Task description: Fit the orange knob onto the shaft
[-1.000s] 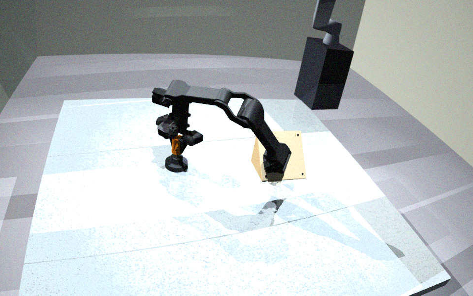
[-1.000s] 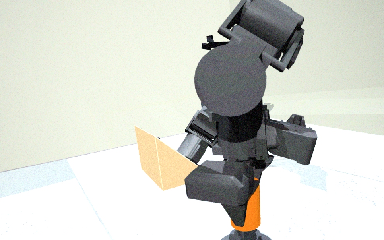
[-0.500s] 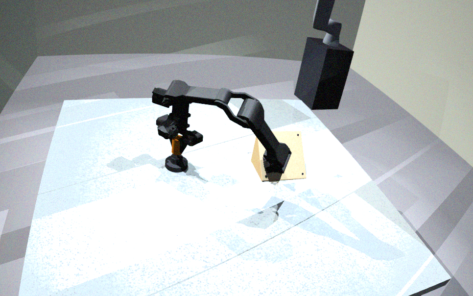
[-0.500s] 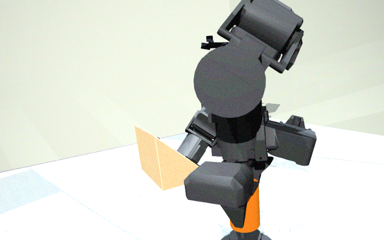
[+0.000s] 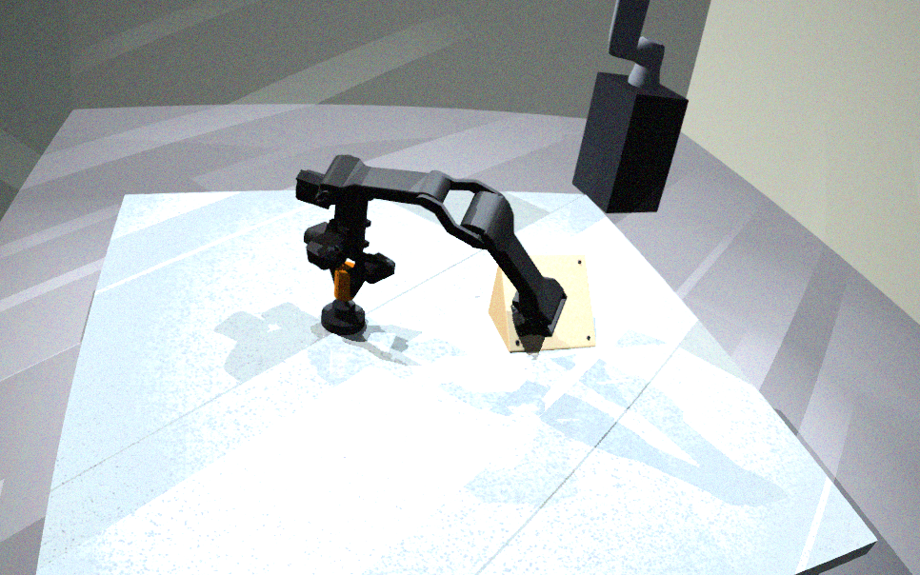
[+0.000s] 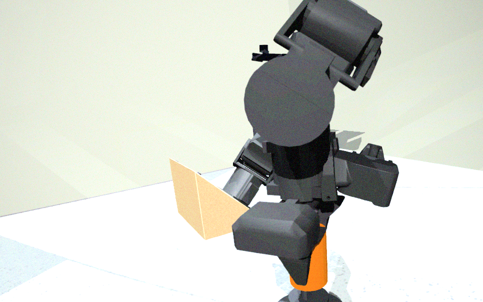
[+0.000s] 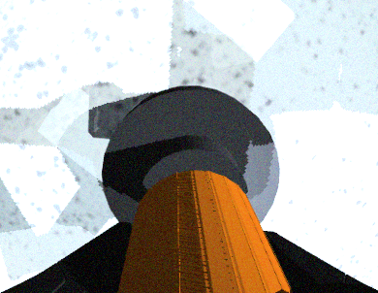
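Observation:
The orange knob (image 5: 343, 284) (image 6: 319, 264) (image 7: 207, 243) stands upright between the fingers of my gripper (image 5: 346, 291) (image 6: 308, 275) (image 7: 196, 241), which is shut on it and points down. The dark round pedestal (image 5: 343, 323) (image 6: 309, 297) (image 7: 188, 112) is directly under the knob. The knob's lower end is at the small raised centre of the pedestal, above its wide base. Whether they touch, I cannot tell. The shaft and the knob's hole are hidden, so the angle of their flat sides does not show.
A tan angled mount (image 5: 576, 307) (image 6: 187, 189) is at my arm's base, to the right of the pedestal in the top view. A black box (image 5: 628, 143) with a grey jointed piece on top is at the back right. Shadows cross the pale table top (image 5: 235, 457).

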{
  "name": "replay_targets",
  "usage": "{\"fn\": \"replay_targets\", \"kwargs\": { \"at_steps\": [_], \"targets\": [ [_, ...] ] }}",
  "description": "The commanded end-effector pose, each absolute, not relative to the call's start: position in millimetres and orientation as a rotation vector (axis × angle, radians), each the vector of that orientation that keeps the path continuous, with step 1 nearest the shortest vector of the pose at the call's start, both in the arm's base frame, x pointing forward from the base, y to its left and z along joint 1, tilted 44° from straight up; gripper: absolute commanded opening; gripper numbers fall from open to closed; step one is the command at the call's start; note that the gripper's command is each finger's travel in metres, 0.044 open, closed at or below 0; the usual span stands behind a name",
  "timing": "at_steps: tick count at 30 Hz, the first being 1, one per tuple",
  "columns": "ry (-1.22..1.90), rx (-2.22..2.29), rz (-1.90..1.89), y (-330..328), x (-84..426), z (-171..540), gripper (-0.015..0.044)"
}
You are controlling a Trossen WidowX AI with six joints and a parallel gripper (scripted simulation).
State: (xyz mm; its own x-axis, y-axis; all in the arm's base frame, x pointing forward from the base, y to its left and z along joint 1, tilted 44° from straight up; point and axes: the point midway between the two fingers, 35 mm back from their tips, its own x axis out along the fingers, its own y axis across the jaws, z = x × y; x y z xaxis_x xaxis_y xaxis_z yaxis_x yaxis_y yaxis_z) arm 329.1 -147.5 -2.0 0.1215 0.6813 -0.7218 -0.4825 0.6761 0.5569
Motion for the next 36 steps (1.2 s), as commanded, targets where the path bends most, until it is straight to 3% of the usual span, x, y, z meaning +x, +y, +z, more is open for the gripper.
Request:
{"fn": "replay_targets", "kwargs": {
  "at_steps": [1,36],
  "targets": [
    [1.167,0.197,0.857,-149.0,331.1,-0.3,0.0000],
    [1.167,0.197,0.857,-148.1,330.6,-2.5,0.0000]
  ]
}}
